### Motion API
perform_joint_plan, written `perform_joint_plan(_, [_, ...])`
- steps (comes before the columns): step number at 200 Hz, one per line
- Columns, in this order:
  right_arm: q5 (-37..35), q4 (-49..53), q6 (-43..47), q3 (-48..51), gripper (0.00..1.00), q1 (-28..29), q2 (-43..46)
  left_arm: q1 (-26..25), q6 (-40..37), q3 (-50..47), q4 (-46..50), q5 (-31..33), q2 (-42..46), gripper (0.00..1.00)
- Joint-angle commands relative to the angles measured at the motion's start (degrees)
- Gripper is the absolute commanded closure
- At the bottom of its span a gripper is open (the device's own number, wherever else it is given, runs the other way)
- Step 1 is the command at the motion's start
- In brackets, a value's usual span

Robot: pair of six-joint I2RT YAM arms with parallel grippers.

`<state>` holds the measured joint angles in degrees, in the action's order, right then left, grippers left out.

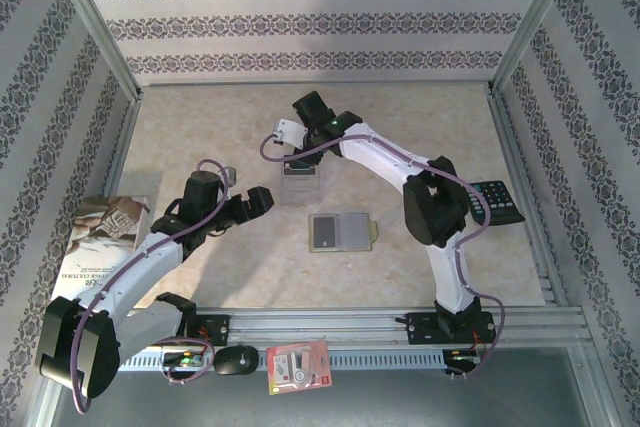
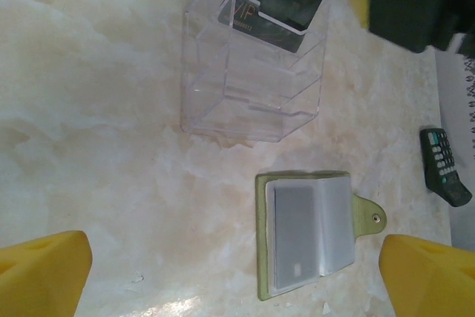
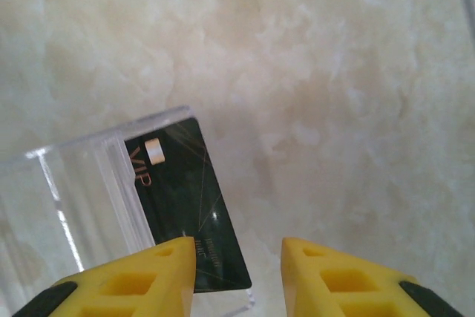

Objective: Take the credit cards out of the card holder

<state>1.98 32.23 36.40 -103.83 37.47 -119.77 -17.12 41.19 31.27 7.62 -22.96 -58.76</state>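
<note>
- We are hovering our left gripper (image 2: 234,254) over the table (image 2: 96,109), jaws spread wide with nothing between them.
- The card holder (image 2: 334,220) is lying open and flat on the table, near that gripper.
- A pale grey card (image 2: 293,231) is sitting in its clear pocket.
- We are holding our right gripper (image 3: 237,254) partly open and empty, one finger (image 3: 141,280) just beside the black card (image 3: 182,198).
- That card is leaning inside the clear stand (image 2: 252,87), near the holder.

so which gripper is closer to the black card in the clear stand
Right. The right gripper hovers just above the black card, which stands in the clear stand. The left gripper is off to the stand's left, apart from it.
</note>
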Motion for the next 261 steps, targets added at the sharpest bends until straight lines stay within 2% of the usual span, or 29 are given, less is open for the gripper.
perform_joint_plan(1, [1.1, -6.8, -6.3, 3.0, 0.64, 1.2, 7.7, 0.8, 1.3, -1.1, -4.5, -1.8, 0.9, 0.00])
perform_joint_plan(34, [2.1, -15.7, -24.7, 15.8, 0.62, 1.3, 18.7, 0.8, 4.6, -3.8, -11.3, -3.7, 0.9, 0.00])
perform_joint_plan(42, [0.4, -17.2, -30.3, 19.9, 0.61, 1.6, 21.3, 0.8, 5.2, -4.4, -12.9, -4.2, 0.8, 0.00])
perform_joint_plan(62, [-2.8, -17.4, -44.1, 29.5, 0.60, 2.1, 27.1, 0.9, 6.0, -5.1, -14.8, -5.3, 0.2, 0.00])
perform_joint_plan(84, [-1.7, -15.3, -54.1, 39.9, 0.59, 3.0, 31.3, 0.9, 6.2, -6.2, -16.1, -5.4, 0.2, 0.00])
perform_joint_plan(119, [-5.8, -6.9, -55.7, 45.9, 0.60, 9.9, 28.8, 0.9, 5.0, -6.8, -14.5, -3.4, 0.0, 0.04])
perform_joint_plan(165, [-11.3, -4.5, -52.8, 42.4, 0.60, 17.0, 21.5, 0.9, 5.4, -8.9, -14.7, -3.0, -0.1, 0.08])
perform_joint_plan(191, [-13.8, -3.5, -51.5, 40.4, 0.60, 17.6, 18.7, 0.9, 5.2, -9.6, -13.9, -2.7, 1.1, 0.08])
perform_joint_plan(237, [-13.9, -3.3, -50.1, 39.5, 0.61, 18.1, 14.3, 0.8, 4.8, -10.0, -13.2, -3.3, 1.7, 0.09])
perform_joint_plan(261, [-13.5, -3.9, -50.4, 39.8, 0.70, 18.5, 13.2, 0.7, 4.9, -10.2, -13.7, -3.7, 1.6, 0.10])
